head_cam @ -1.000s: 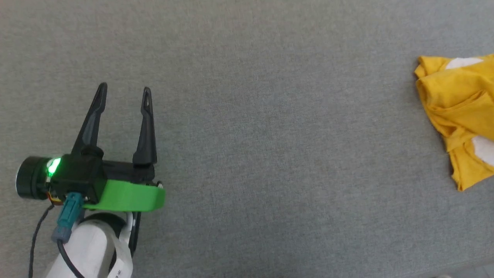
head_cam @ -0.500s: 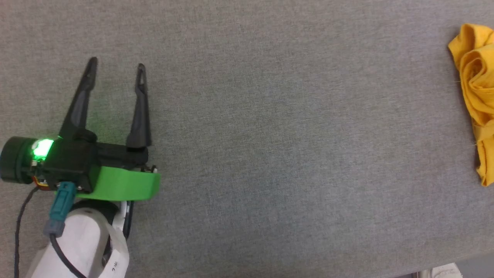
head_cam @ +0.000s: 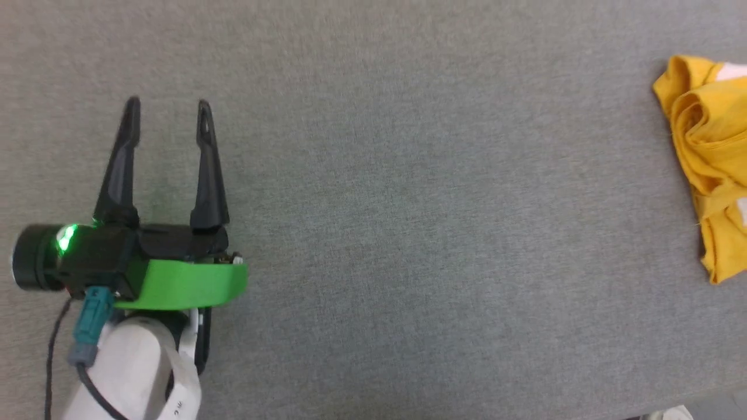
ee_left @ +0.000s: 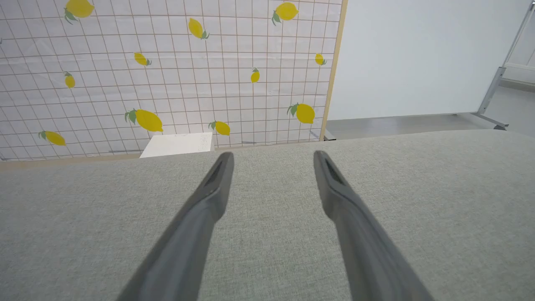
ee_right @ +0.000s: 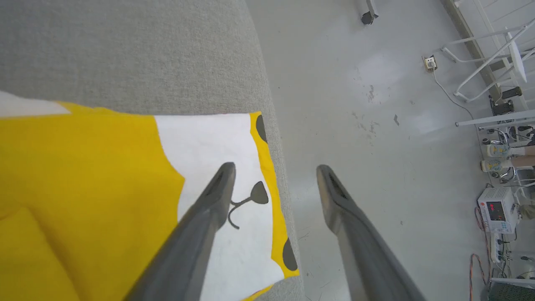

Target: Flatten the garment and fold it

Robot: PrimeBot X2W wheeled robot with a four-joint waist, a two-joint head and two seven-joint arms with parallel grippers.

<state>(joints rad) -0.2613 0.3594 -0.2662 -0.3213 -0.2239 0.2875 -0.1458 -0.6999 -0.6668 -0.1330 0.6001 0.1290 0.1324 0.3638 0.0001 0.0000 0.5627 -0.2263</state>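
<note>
The garment [head_cam: 709, 163], a bright yellow cotton T-shirt with white patches, is lying bunched at the far right of the head view, and reading that view from the left makes the gap plain. At the lower left the left gripper [head_cam: 168, 107], two long dark fingers on a black body with a green band, is hanging over the grey woven-fabric work surface [head_cam: 408, 233] with its fingers spread apart and holding nothing. Its own wrist view is showing bare grey cloth between them and a white lemon-printed grid screen [ee_left: 167, 75] beyond the far edge. Across the middle the surface is lying bare. At the right edge the shirt is sitting as a rumpled heap running up and down the view, partly cut off by the frame, so it is lying well apart from the left gripper, straight off to that gripper's right. The right gripper [ee_right: 274, 168] is by far the nearer. In its wrist view its fingers are likewise spread and empty, one poised over a white patch with dark marks where the shirt is reaching the surface's rim, the other over the pale grey floor [ee_right: 376, 104] beyond. Whether that finger is touching cloth I cannot tell. The coming grasp is looking like the right arm's; the left would be needing a long sideways reach before helping to spread the shirt.
</note>
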